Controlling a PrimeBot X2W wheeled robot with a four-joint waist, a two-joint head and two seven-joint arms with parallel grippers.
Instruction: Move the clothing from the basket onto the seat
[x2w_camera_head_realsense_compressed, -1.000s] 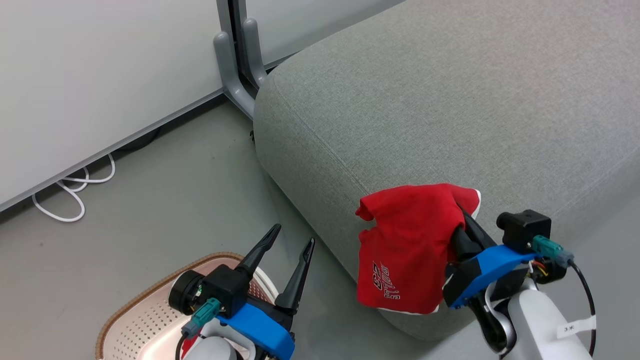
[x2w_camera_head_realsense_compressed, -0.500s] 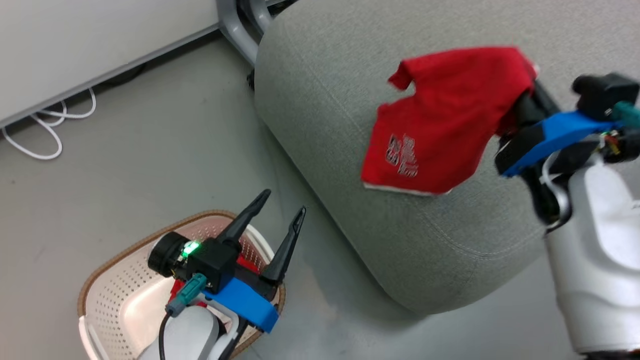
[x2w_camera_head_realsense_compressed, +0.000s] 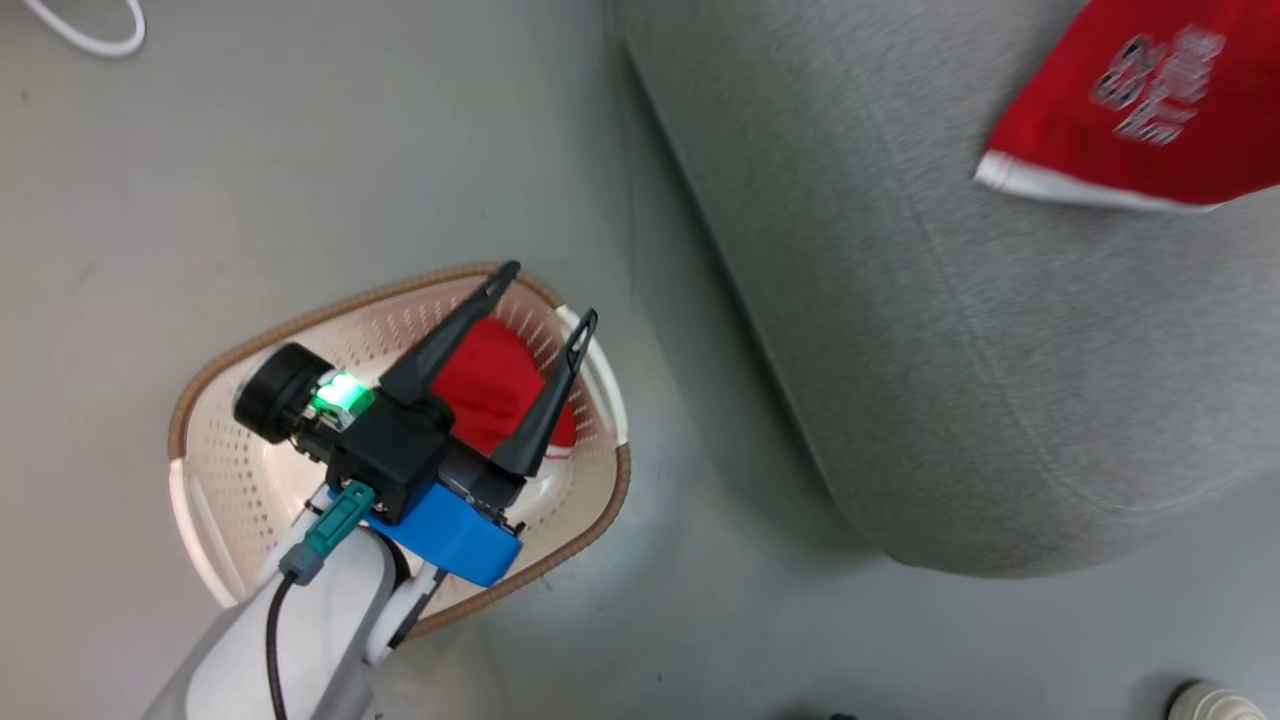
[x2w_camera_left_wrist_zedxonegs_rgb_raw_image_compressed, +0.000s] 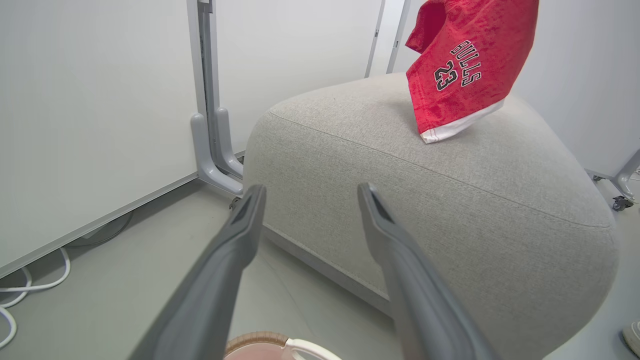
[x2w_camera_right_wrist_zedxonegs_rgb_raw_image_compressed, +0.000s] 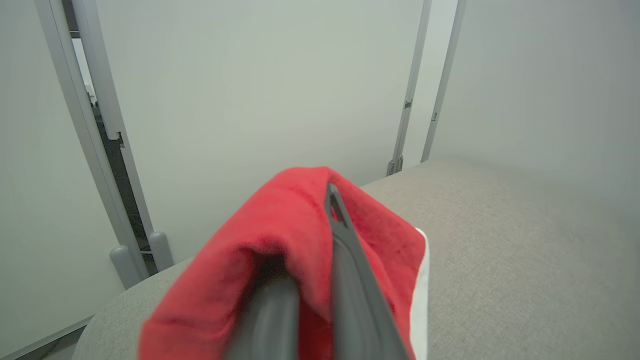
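While the right gripper (x2w_camera_right_wrist_zedxonegs_rgb_raw_image_compressed: 315, 215), clamped on the lettered red garment (x2w_camera_head_realsense_compressed: 1130, 130), holds it over the seat (x2w_camera_head_realsense_compressed: 900, 350), the second red garment (x2w_camera_head_realsense_compressed: 480, 385) lies bunched in the basket (x2w_camera_head_realsense_compressed: 300, 325), just below the left gripper (x2w_camera_head_realsense_compressed: 550, 292), whose fingers are spread and empty, making it the nearer arm.

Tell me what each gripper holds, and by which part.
Right gripper: shut on the red lettered garment, pinching a bunched fold at its upper end. Left gripper: open, holding nothing.
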